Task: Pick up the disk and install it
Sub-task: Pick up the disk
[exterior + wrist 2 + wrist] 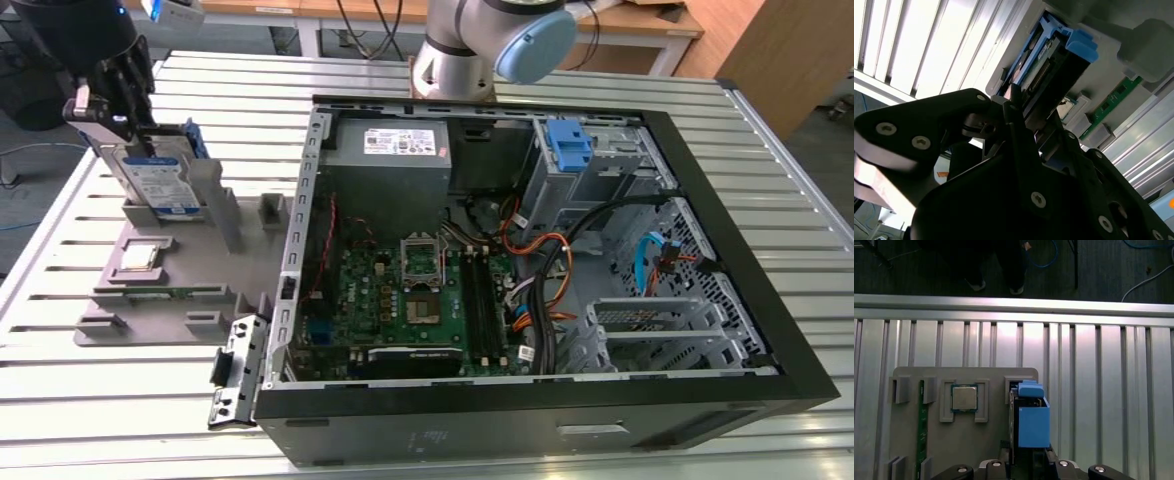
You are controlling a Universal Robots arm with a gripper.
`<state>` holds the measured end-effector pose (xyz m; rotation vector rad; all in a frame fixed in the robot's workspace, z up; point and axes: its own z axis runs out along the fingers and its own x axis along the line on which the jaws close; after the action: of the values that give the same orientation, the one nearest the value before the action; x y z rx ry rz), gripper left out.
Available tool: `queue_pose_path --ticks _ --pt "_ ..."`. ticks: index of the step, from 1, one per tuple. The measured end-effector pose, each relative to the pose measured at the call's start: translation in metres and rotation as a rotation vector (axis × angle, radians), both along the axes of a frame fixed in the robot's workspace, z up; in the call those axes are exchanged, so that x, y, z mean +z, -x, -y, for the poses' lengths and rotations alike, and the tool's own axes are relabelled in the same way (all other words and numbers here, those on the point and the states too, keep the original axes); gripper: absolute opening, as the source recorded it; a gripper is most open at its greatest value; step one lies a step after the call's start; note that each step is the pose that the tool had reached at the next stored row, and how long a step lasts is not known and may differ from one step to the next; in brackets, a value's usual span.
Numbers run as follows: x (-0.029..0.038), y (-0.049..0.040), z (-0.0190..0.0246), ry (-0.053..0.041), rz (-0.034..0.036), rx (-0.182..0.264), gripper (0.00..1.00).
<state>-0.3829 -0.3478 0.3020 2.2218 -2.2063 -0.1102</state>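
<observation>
the gripper [118, 120] is hanging at the exterior view's left, its jaws standing narrow and pressing on both faces of the disk [158, 180] at its upper end. the disk is standing on edge in a slot of the grey fixture tray [200, 300], showing a silver body, a blue-and-white label and a blue carrier frame [1033, 425]. a processor chip [964, 398] and a green memory stick [920, 425] are lying in neighbouring pockets. the open computer case [467, 430] is sitting beside the tray on the slatted table [80, 420]
</observation>
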Motion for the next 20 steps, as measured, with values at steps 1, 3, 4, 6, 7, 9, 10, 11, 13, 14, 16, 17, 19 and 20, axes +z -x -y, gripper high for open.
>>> queue_pose_path --ticks 1,3,4,6,7,9,10,11,13,14,16,17,19,20 --pt "0.0001 -0.0001 0.0006 0.0000 -0.0001 0.000 0.35" --pt "0.0001 -0.0001 0.0013 0.0000 -0.0002 0.000 0.35" --pt "0.0001 -0.0001 0.0017 0.0000 -0.0001 0.000 0.35" --pt "0.0000 0.0000 0.0028 -0.0001 0.0000 0.000 0.35" --pt "0.0000 -0.0001 0.0031 0.0000 0.0000 0.000 0.35" --pt "0.0000 -0.0001 0.0032 -0.0001 0.0000 0.000 0.35" --pt "0.0000 -0.0001 0.0035 -0.0001 0.0000 0.000 0.35" --pt "0.0001 -0.0001 0.0037 0.0000 -0.0001 0.000 0.35" --pt "0.0000 -0.0001 0.0038 0.0000 0.0000 0.000 0.35" --pt "0.0000 -0.0001 0.0038 0.0000 -0.0001 0.000 0.35" --pt "0.0001 -0.0001 0.0039 0.0000 -0.0001 0.000 0.35" --pt "0.0000 -0.0001 0.0039 -0.0001 0.0000 0.000 0.35" --pt "0.0001 -0.0001 0.0040 -0.0001 0.0000 0.000 0.35" --pt "0.0005 0.0000 0.0040 0.0000 -0.0001 0.000 0.35"
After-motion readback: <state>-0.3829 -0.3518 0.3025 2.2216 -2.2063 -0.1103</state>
